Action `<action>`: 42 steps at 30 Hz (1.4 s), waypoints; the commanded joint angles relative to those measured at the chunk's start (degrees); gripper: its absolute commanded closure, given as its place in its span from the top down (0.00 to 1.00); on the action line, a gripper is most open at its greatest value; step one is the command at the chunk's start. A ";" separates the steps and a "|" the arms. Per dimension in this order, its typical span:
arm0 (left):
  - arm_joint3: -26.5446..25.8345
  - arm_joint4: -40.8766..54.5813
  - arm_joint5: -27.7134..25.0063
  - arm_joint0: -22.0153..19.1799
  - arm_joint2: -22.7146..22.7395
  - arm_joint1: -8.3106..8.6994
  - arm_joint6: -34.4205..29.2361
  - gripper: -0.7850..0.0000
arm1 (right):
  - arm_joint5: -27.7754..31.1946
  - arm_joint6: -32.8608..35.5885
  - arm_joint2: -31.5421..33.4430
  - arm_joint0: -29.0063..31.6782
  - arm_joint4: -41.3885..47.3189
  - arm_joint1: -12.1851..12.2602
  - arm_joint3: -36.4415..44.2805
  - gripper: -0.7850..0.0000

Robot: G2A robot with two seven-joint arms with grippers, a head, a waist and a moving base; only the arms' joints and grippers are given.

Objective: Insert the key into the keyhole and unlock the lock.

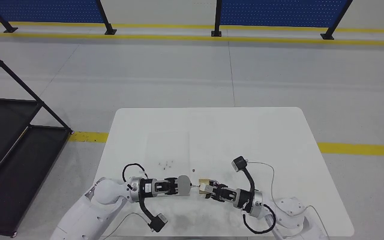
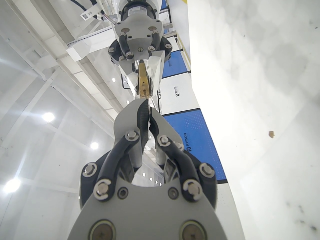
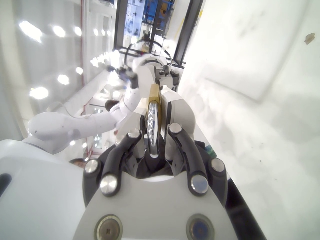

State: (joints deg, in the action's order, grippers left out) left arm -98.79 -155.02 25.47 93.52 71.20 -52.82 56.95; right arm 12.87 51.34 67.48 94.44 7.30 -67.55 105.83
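Left claw point(image 2: 144, 106) is clamped on the key point(image 2: 147, 99), which is mostly hidden between the pads. Right claw point(image 3: 155, 106) is clamped on the brass lock point(image 3: 153, 98), shackle back toward its palm and keyhole end facing the left claw's tip. Both are above the table point(image 1: 270, 138). Key tip sits right at the keyhole; can't tell if it's in. My call: hold both on 1 line, push straight, turn only once seated.

Right gripper point(image 3: 158, 93), jaws closed on the brass lock point(image 3: 155, 100), chrome shackle point(image 3: 152, 128) toward the wrist, white bench point(image 3: 250, 106) alongside
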 commanded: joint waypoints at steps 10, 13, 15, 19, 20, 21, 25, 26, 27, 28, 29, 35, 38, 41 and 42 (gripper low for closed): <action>0.08 0.20 0.61 0.30 0.24 0.11 -1.29 0.00 | 0.06 -0.84 -0.40 -0.07 0.26 0.52 0.10 0.00; 0.05 0.15 0.64 0.35 0.26 0.16 -1.22 0.00 | 0.12 -0.97 -0.51 -0.11 0.34 0.66 0.08 0.00; -0.03 0.24 0.64 0.38 0.25 0.18 -1.17 0.00 | 0.15 -1.06 -0.58 -0.15 0.40 0.75 0.06 0.00; -0.11 0.52 0.75 0.38 0.20 0.24 -0.86 0.00 | 0.17 -1.23 -0.74 -0.25 0.52 0.92 0.06 0.00; -0.11 0.47 0.75 0.36 0.18 0.25 -0.76 0.00 | 0.17 -1.28 -0.79 -0.27 0.54 0.97 0.06 0.00; -0.09 0.58 0.68 0.36 0.13 0.26 -0.69 0.00 | 0.17 -1.32 -0.83 -0.30 0.57 1.01 0.06 0.00; -0.03 0.87 0.66 0.30 0.05 0.29 -0.64 0.00 | 0.14 -1.61 -1.00 -0.39 0.81 1.17 0.02 0.00; -0.04 0.88 0.72 0.28 0.04 0.30 -0.66 0.00 | 0.14 -1.66 -1.05 -0.42 0.85 1.20 0.02 0.00; -0.03 0.88 0.82 0.28 0.02 0.30 -0.66 0.00 | 0.14 -1.70 -1.09 -0.46 0.88 1.24 0.00 0.00; -0.02 0.99 0.86 0.28 -0.01 0.31 -0.67 0.00 | 0.17 -1.83 -1.11 -0.48 0.96 1.28 -0.01 0.00; 0.00 1.09 0.89 0.28 -0.03 0.31 -0.69 0.00 | 0.20 -1.89 -1.16 -0.50 0.99 1.32 -0.03 0.00; 0.10 1.38 0.99 0.24 -0.08 0.36 -0.66 0.00 | 0.23 -2.24 -1.39 -0.65 1.29 1.54 -0.14 0.00; 0.11 1.64 1.01 0.21 -0.14 0.38 -0.49 0.00 | 0.31 -2.44 -1.48 -0.73 1.45 1.65 -0.22 0.00; 0.12 1.77 0.98 0.11 -0.24 0.40 -0.28 0.00 | 0.38 -2.57 -1.60 -0.81 1.51 1.76 -0.27 0.00; 0.14 1.81 0.98 0.07 -0.27 0.40 -0.26 0.00 | 0.39 -2.60 -1.63 -0.84 1.54 1.79 -0.28 0.00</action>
State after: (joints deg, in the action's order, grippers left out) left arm -98.67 -153.25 26.46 93.62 70.97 -52.41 56.66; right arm 13.25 48.76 65.88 93.63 8.81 -65.78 105.56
